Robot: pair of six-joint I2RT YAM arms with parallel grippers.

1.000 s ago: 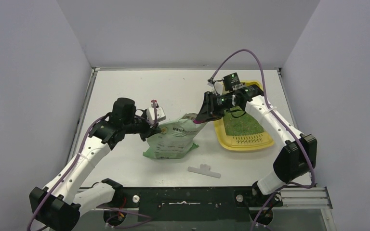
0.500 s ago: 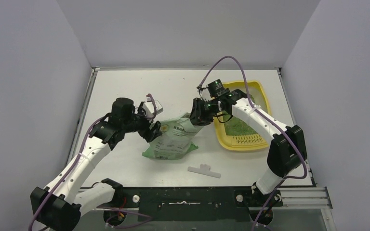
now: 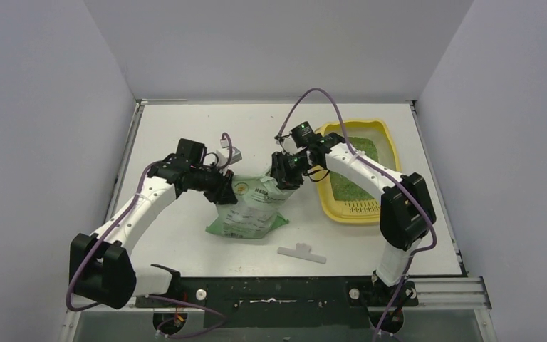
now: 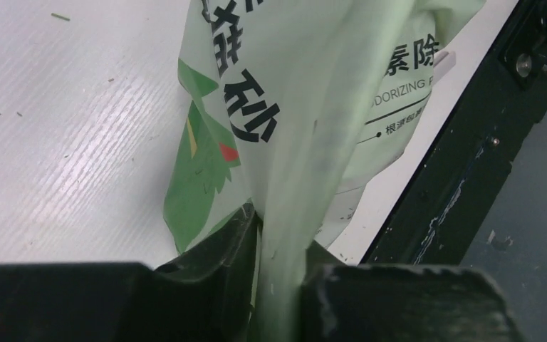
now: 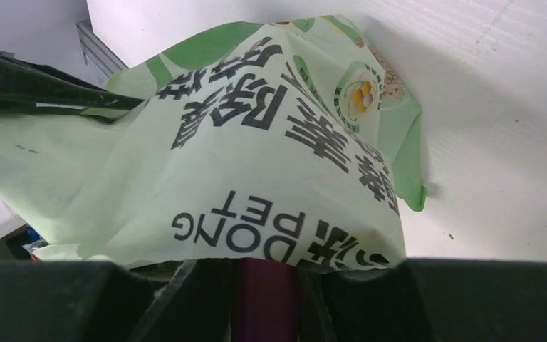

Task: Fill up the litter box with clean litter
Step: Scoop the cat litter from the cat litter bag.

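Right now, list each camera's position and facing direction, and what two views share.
Top external: above and behind the arms, looking down on the table, both arms, bag, litter box.
Left wrist: on the left arm, facing down along the bag; left gripper pinches a bag fold.
Right wrist: low, facing the bag's print; right gripper holds a magenta scoop.
Shared: all show the bag.

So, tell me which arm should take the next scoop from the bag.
Right. The right jaws hold the magenta scoop at the bag mouth, beside the litter box; the left jaws pinch the bag's edge.
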